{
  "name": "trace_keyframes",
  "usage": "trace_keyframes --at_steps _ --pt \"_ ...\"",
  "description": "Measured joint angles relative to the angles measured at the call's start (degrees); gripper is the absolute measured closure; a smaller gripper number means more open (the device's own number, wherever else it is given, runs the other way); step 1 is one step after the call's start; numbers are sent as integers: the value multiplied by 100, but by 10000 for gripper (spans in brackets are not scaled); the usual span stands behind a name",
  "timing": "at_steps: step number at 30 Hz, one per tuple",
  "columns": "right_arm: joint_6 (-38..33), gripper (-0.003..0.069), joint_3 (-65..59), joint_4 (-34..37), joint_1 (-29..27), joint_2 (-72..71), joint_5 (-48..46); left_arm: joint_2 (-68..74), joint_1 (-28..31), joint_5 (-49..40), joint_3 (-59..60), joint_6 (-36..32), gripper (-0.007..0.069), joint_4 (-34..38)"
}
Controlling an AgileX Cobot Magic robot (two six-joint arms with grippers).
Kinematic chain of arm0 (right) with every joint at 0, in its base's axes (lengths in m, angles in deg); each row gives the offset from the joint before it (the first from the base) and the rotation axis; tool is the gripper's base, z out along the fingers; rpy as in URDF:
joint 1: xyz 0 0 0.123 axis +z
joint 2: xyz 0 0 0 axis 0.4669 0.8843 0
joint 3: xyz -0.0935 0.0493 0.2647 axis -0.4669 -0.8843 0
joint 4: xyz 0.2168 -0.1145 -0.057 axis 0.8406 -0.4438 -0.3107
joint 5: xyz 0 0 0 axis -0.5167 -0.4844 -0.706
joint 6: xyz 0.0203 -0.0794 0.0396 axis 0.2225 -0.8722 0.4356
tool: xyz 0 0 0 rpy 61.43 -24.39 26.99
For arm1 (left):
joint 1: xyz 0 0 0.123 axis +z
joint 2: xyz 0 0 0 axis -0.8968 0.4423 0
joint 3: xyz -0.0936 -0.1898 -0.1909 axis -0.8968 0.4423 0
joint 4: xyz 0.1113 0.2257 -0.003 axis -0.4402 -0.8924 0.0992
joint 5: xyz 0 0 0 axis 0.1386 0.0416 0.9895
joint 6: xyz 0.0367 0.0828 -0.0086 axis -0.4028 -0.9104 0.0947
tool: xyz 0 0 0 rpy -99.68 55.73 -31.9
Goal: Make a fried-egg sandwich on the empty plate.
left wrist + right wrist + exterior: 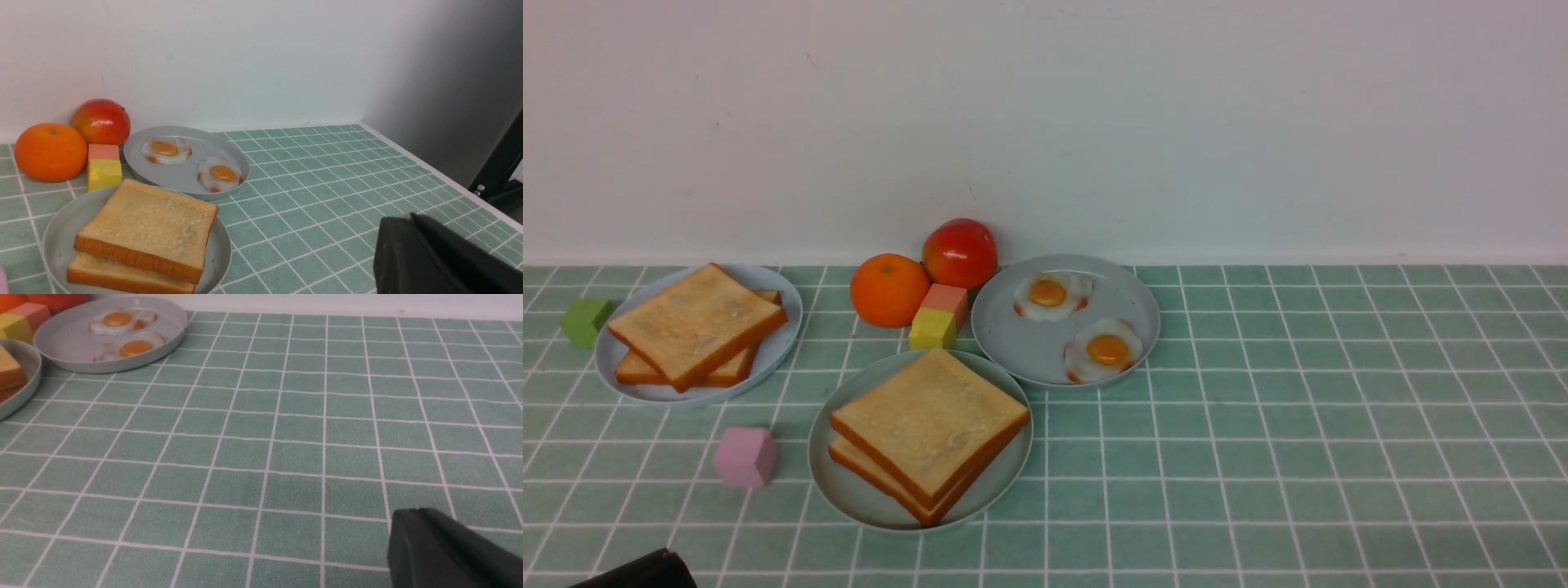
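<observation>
The pale mint-green plate (849,498) sits at the front middle of the tiled table. Two square toast slices (929,425) lie stacked on it, the upper one turned slightly; what is between them is hidden. A grey plate (1021,343) behind and to its right holds two fried eggs (1051,294) (1104,349). The left wrist view shows the same toast stack (149,226) and eggs (219,173). My left gripper (408,216) is shut and holds nothing, in front of that plate. My right gripper (416,510) is shut and empty over bare tiles.
A grey-blue plate (768,359) at the left carries two more toast slices. An orange (889,290), a red fruit (960,253), a pink block (946,302) and a yellow block (933,328) crowd behind the mint plate. A green cube (586,321) and a pink cube (746,457) lie at the left.
</observation>
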Motion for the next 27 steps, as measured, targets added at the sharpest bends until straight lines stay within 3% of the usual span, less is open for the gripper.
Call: trace_keyframes --at_steps 5,8,14,18,21,27 --pt "-2 659 0 0 0 0 0 0 75 154 77 0 608 -105" --pt "-2 659 0 0 0 0 0 -92 693 159 234 6 638 -105" --pt "-6 655 0 0 0 0 -2 -767 2896 -19 940 6 638 -10" --pt "-6 653 0 0 0 -6 -2 -809 3629 -1039 1064 0 638 23" --pt "-6 650 0 0 0 -6 -2 -809 3711 -1515 1105 -12 638 24" --pt "-6 646 0 0 0 -6 -2 -809 3711 -1513 1105 -12 638 43"
